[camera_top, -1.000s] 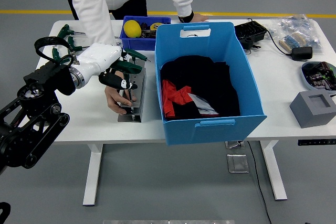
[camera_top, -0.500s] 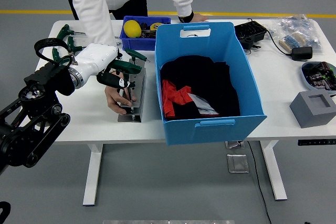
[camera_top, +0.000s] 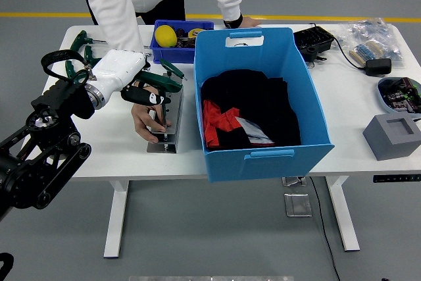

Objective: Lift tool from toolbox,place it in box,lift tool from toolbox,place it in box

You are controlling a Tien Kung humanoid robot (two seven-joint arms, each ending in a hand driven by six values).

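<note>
Table point(camera_top: 342, 106): white, holding blue box point(camera_top: 263, 156) and metal tool rack point(camera_top: 168, 113).
Left hand point(camera_top: 141, 87): fingers curled around green-handled tool point(camera_top: 164, 82) above rack.
Person's hand point(camera_top: 146, 123): steadying rack.

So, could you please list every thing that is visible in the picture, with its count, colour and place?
Table: one, white, centre.
Tool rack: one, metal, left of the big box.
Tool: one, green-handled, in the left hand.
Big box: one, blue, centre, dark and red cloth inside.
Small bin: one, blue, far side.
Grey block: one, right edge.
Person's hands: two, one steadying the rack, one on the table's far edge.
Left hand: one, black fingers, white forearm shell, over the rack.
</note>
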